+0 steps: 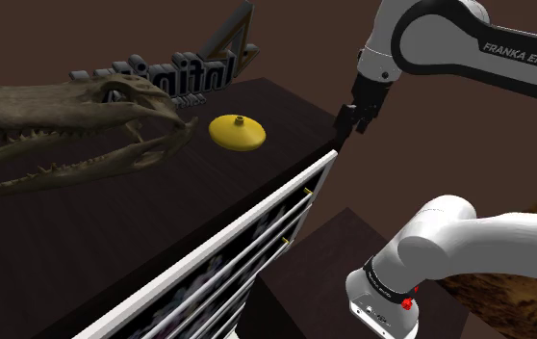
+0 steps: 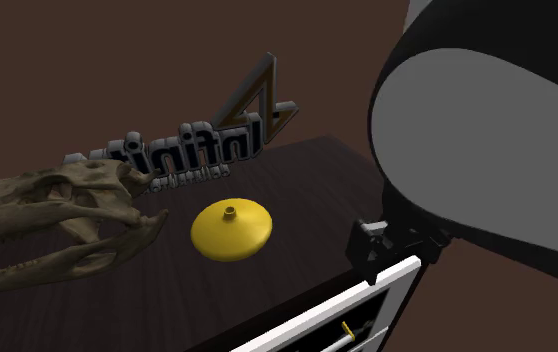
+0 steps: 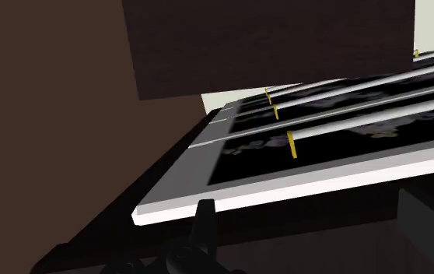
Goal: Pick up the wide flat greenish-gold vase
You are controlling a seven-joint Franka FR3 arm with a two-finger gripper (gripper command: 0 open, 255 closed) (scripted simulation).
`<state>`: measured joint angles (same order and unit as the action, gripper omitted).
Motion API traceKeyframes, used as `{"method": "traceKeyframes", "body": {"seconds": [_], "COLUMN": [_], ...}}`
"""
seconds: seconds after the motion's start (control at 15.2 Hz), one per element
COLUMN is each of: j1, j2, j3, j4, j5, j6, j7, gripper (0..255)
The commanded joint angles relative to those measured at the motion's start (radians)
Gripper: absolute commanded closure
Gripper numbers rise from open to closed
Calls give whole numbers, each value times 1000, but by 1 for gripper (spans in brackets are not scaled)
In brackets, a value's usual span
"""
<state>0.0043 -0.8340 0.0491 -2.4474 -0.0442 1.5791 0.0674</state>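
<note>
Your scene's dim, dark tabletop (image 1: 74, 241) swallowing detail, yellow vase (image 1: 237, 132) the brightest spot, lower edge shaded, white arm (image 1: 430, 39) softly lit, grey in the second exterior view.

A: Walls (image 1: 295, 39)?
B: Plain dark brown, dimly lit.
A: Furniture?
B: Dark wood-grained desk (image 1: 93, 241); white-framed drawer fronts (image 1: 257, 241) under its edge, thin gold handles (image 3: 292, 145); lower dark surface (image 1: 348, 236) beside.

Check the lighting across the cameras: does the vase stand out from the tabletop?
Shoulder view: dim overall, yet the yellow vase stands out bright against the dark tabletop. Second exterior view: equally dim, same strong contrast, with the arm bulking large on the right. Wrist view: very dark, save the pale cabinet front.
</note>
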Motion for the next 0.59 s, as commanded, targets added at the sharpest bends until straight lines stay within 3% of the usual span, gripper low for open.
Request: {"method": "traceKeyframes", "body": {"seconds": [0.0, 0.53], "j1": [0, 29], "j2": [0, 267], "j3": [0, 115], "j4": [0, 199], "j5": [0, 55], "j6": [0, 75], "j7": [0, 118], "gripper": [0, 0]}}
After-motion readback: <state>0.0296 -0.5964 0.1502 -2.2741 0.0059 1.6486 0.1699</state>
